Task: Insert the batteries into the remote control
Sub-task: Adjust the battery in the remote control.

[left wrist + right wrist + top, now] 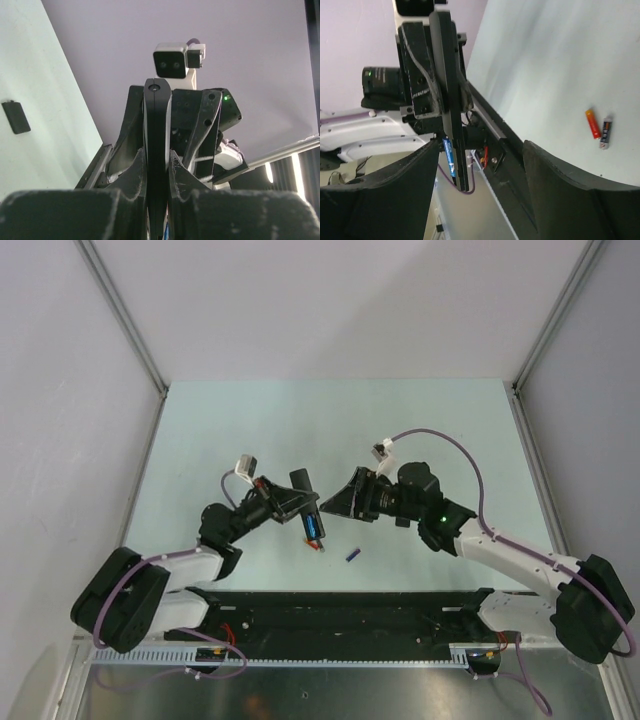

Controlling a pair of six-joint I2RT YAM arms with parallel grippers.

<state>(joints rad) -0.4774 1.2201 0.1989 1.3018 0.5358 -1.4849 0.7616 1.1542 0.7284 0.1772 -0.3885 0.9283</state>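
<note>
Left tool (157,167): gripped slim black rectangular plastic remote control (157,107).
Right tool (338,503): stood open, empty.
Table (430,420): bore loose small blue cylindrical battery (352,554).

Robot lab cell: pale green table (250,430), white enclosure panels (340,300), aluminium framing (122,315).

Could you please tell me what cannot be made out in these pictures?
- Left wrist view: the slim black plastic remote control shows edge-on, its middle pinched in the left gripper; its battery bay is unseen.
- Right wrist view: one blue cylindrical battery shows in the remote; any second is hidden by its edge.
- Top view: the loose blue battery is too small to tell its poles.
</note>
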